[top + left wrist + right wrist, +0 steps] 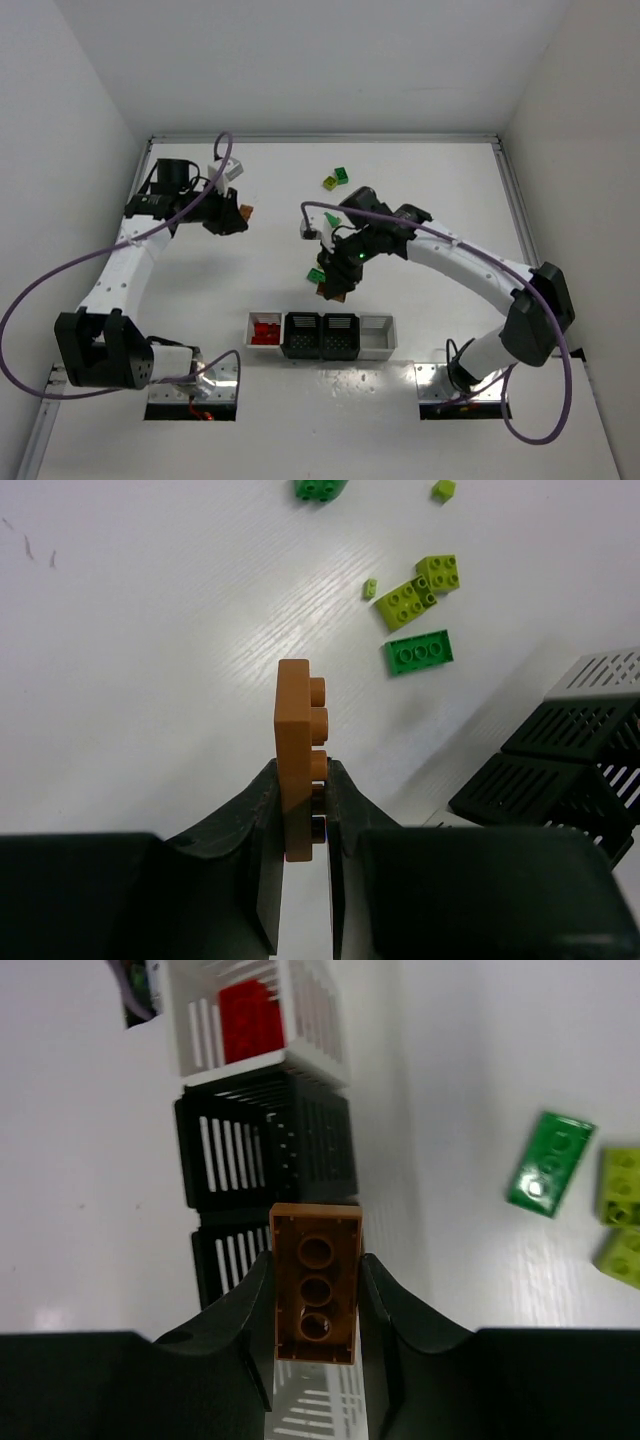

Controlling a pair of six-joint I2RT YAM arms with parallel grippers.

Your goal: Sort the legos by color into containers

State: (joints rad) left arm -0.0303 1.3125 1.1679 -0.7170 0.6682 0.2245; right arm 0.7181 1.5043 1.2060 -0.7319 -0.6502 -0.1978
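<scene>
My left gripper (232,216) is shut on a brown-orange lego (295,742), held edge-on at the table's far left. My right gripper (336,284) is shut on another brown-orange lego (316,1282), underside towards the camera, above the table just behind the containers (320,336). The leftmost white bin (250,1020) holds red legos (264,331). The two black bins (265,1140) lie below and ahead of the right gripper (316,1295). Green (420,652) and yellow-green legos (415,592) lie loose beyond the left gripper (305,800).
More loose legos lie at the back centre: a green one (342,175) and a yellow-green one (329,183). A green lego (315,274) lies beside the right gripper, also showing in the right wrist view (550,1163). White walls enclose the table.
</scene>
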